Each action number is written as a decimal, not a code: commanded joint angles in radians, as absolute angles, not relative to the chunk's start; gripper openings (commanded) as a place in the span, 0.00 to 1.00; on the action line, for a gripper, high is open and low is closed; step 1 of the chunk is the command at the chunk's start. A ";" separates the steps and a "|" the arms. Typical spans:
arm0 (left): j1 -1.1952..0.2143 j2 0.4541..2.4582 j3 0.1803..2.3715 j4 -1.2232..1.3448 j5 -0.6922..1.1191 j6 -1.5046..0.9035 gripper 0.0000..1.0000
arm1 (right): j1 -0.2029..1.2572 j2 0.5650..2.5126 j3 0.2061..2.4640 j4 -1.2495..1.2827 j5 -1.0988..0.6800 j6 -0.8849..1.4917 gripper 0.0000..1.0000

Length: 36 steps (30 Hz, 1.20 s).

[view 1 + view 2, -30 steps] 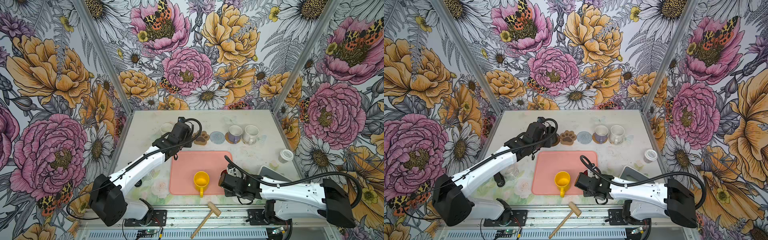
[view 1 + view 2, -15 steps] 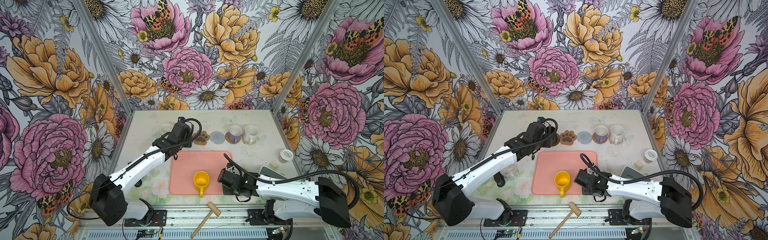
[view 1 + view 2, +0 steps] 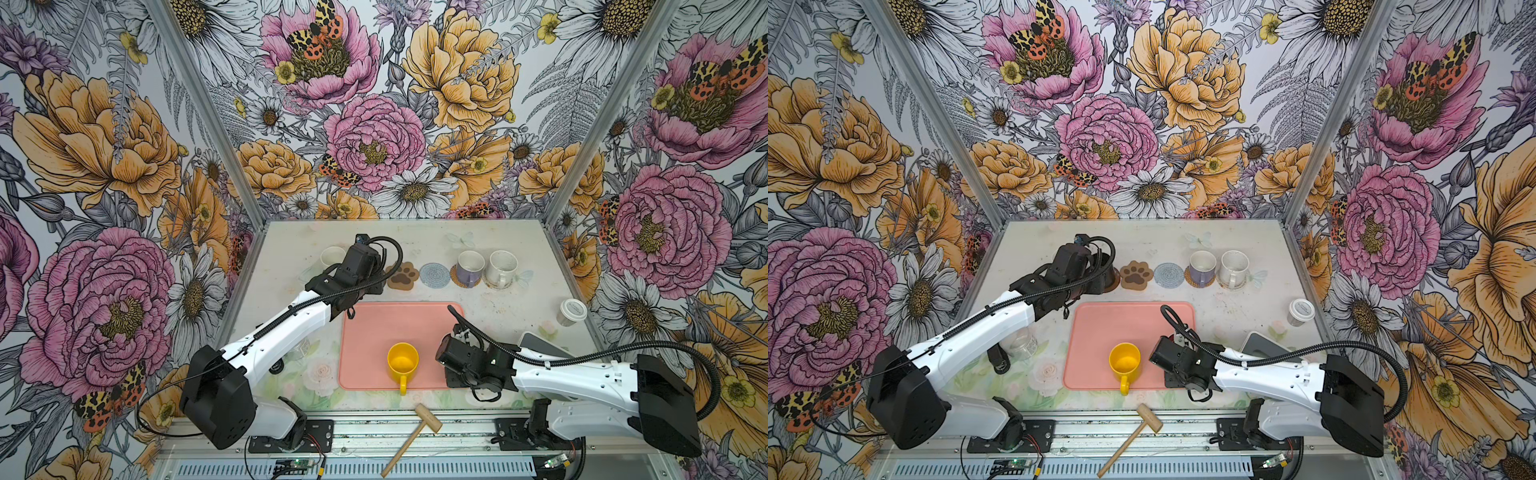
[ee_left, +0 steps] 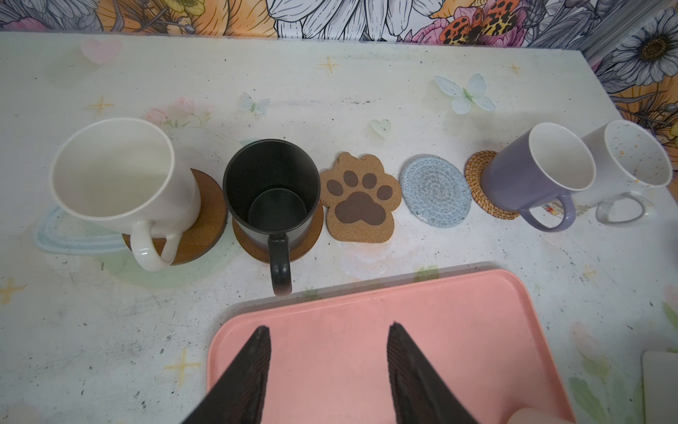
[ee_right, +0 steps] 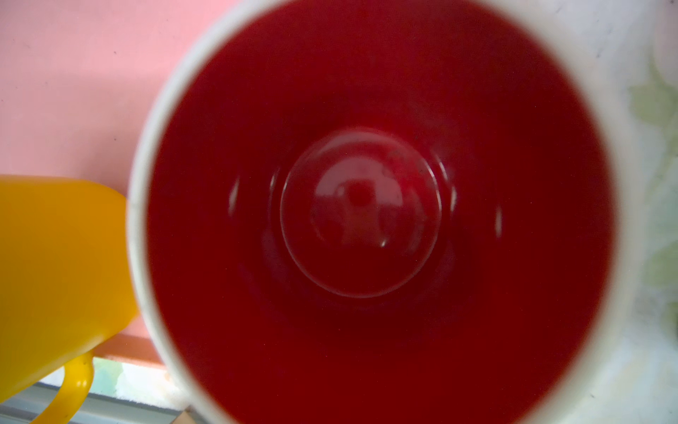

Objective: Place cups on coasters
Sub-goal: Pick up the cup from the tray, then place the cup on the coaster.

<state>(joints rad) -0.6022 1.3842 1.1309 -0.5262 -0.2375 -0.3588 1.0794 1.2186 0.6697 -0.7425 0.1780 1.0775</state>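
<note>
Along the far side, a white cup (image 4: 124, 176) and a black cup (image 4: 271, 191) each stand on a brown disc coaster. Beside them lie a bare paw-shaped coaster (image 4: 359, 200) and a bare grey-blue woven coaster (image 4: 434, 191). A lavender cup (image 4: 535, 176) sits on a tan woven coaster (image 4: 477, 183), next to a white speckled cup (image 4: 631, 158). The yellow cup (image 3: 402, 362) stands on the pink tray (image 3: 399, 320). My left gripper (image 4: 328, 326) hangs open above the tray's far left corner. A white cup with a red inside (image 5: 367, 205) fills the right wrist view, right under my right gripper (image 3: 459, 370). Its fingers are hidden.
A lidded paper cup (image 3: 571, 311) stands at the right edge. A grey flat slab (image 3: 536, 343) lies under the right arm. A wooden mallet (image 3: 411, 432) rests on the front rail. A clear glass jar (image 3: 1023, 345) sits under the left arm.
My right arm has shifted slightly towards the yellow cup. The left arm and the cups at the back have stayed put.
</note>
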 commanded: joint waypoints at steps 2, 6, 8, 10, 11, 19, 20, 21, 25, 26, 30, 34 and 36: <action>-0.586 1.384 1.127 -0.511 -0.218 -0.356 0.53 | 1.063 1.223 0.732 -0.730 0.207 1.028 0.00; -0.580 1.379 1.125 -0.513 -0.218 -0.355 0.53 | 1.043 1.222 0.752 -0.733 0.208 0.999 0.00; -0.576 1.378 1.124 -0.514 -0.217 -0.356 0.53 | 1.031 1.221 0.764 -0.736 0.214 0.982 0.00; -0.572 1.378 1.124 -0.513 -0.216 -0.355 0.53 | 1.021 1.221 0.779 -0.738 0.222 0.966 0.00; -0.572 1.378 1.124 -0.513 -0.216 -0.354 0.53 | 1.015 1.224 0.786 -0.739 0.224 0.957 0.00; -0.564 1.375 1.116 -0.512 -0.216 -0.357 0.53 | 0.947 1.276 0.864 -0.741 0.220 0.854 0.00; -0.563 1.377 1.116 -0.514 -0.216 -0.359 0.53 | 0.930 1.285 0.879 -0.742 0.221 0.833 0.00; -0.561 1.379 1.115 -0.514 -0.216 -0.360 0.53 | 0.917 1.294 0.895 -0.741 0.222 0.815 0.00; -0.556 1.382 1.118 -0.512 -0.202 -0.364 0.53 | 0.862 1.344 0.968 -0.741 0.232 0.730 0.00; -0.555 1.381 1.119 -0.511 -0.185 -0.364 0.53 | 0.844 1.358 0.988 -0.739 0.230 0.710 0.00; -0.555 1.379 1.123 -0.511 -0.180 -0.368 0.53 | 0.784 1.419 1.057 -0.738 0.233 0.638 0.00; -0.554 1.381 1.128 -0.511 -0.176 -0.370 0.53 | 0.718 1.485 1.138 -0.737 0.229 0.564 0.00; -0.554 1.382 1.129 -0.509 -0.173 -0.372 0.53 | 0.689 1.517 1.179 -0.735 0.227 0.529 0.00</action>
